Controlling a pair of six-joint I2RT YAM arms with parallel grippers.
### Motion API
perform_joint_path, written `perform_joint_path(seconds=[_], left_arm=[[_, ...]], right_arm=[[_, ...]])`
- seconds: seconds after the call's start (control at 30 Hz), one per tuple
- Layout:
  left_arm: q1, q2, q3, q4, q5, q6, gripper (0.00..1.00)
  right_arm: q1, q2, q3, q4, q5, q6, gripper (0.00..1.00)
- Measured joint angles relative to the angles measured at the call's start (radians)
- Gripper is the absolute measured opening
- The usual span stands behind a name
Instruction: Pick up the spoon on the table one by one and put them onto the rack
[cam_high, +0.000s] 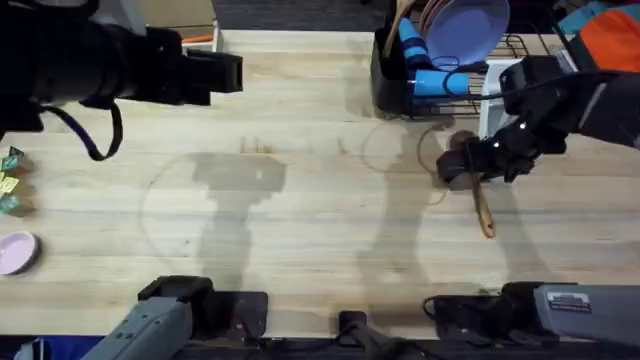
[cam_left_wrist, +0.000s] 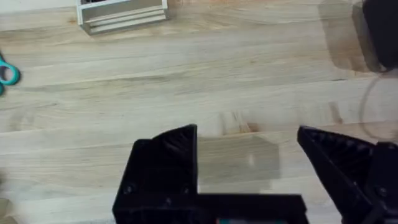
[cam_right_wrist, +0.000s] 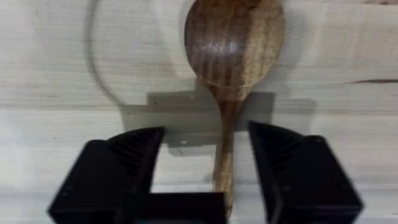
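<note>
Now your right end effector (cam_right_wrist: 205, 168) hangs low over the table (cam_high: 300, 200), fingers apart on either side of the spoon (cam_right_wrist: 231, 68) handle just below the bowl, near the rack (cam_high: 470, 70). Next you likely need to close squarely on the slim handle, then lift; the left end effector (cam_left_wrist: 249, 180) waits wide open and empty
</note>
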Motion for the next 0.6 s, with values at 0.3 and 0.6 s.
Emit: perform_joint_path(seconds=[0.3,0.6], left_arm=[[0.0,0.0,0.0,0.0,0.0,0.0,0.993],[0.0,0.0,0.0,0.0,0.0,0.0,0.993]], right_arm=[[-0.003,0.003,0.003,0.012,0.049,0.007,0.063],[-0.003,0.002,0.007,0.004,0.052,0.01,0.041]])
